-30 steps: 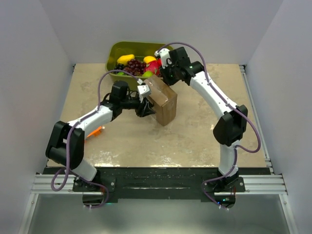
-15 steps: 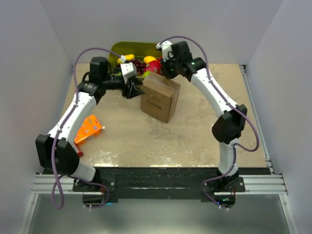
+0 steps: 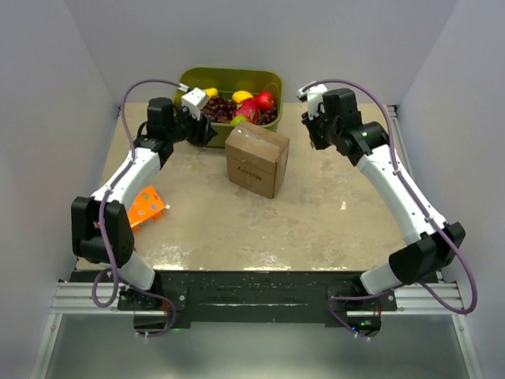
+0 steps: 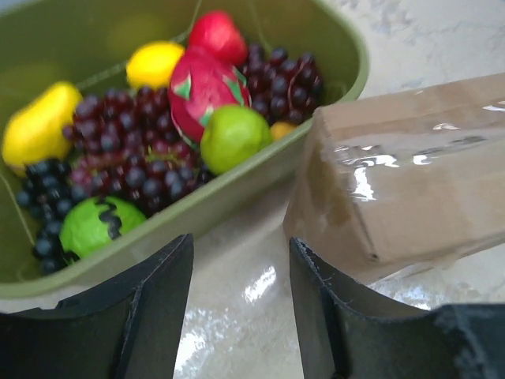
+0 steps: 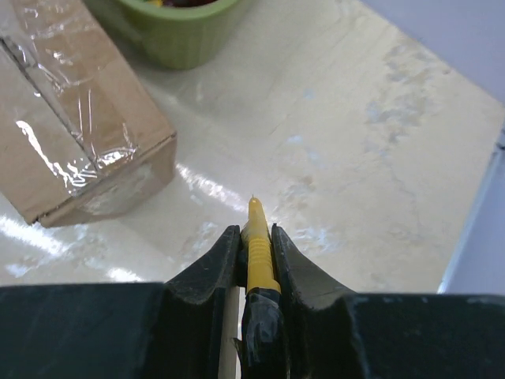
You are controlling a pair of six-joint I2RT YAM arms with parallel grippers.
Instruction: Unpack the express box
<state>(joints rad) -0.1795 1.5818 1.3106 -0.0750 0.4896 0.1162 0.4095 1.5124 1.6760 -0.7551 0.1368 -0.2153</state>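
I have one express box (image 3: 256,158) on the tabletop (image 3: 316,213). It stands about mid-width and toward the far edge, just in front of the bin (image 3: 229,73), with a narrow strip of bare surface between them in the left wrist view. It is a blocky, nearly cubic carton of matte brown cardboard. Clear tape lies glossy and wrinkled along its top seam and over the edges, and there is dark printing on the side facing me. All its flaps are down.

The bin is a single olive-green plastic tub, smooth, with rounded corners and a rolled rim, set against the far edge. In it I count two yellow fruits, two red ones (one scaly with green tips), two green ones, and heaps of dark purple and black grapes.

One flat orange package (image 3: 142,207) lies near the left edge, well apart from the box.

The tabletop is a beige marbled slab, shiny enough to throw back glare.

My left gripper (image 4: 241,253) hovers left of the box, over the gap between it and the bin. Its two black, matte fingers (image 4: 150,308) stand apart with nothing between them.

My right gripper (image 5: 254,233) is to the right of the box and clear of it. It is pinched narrow on one slim yellow tool (image 5: 256,253), which has a ribbed shaft, a black lower part and a fine pointed tip sticking out past the fingertips.
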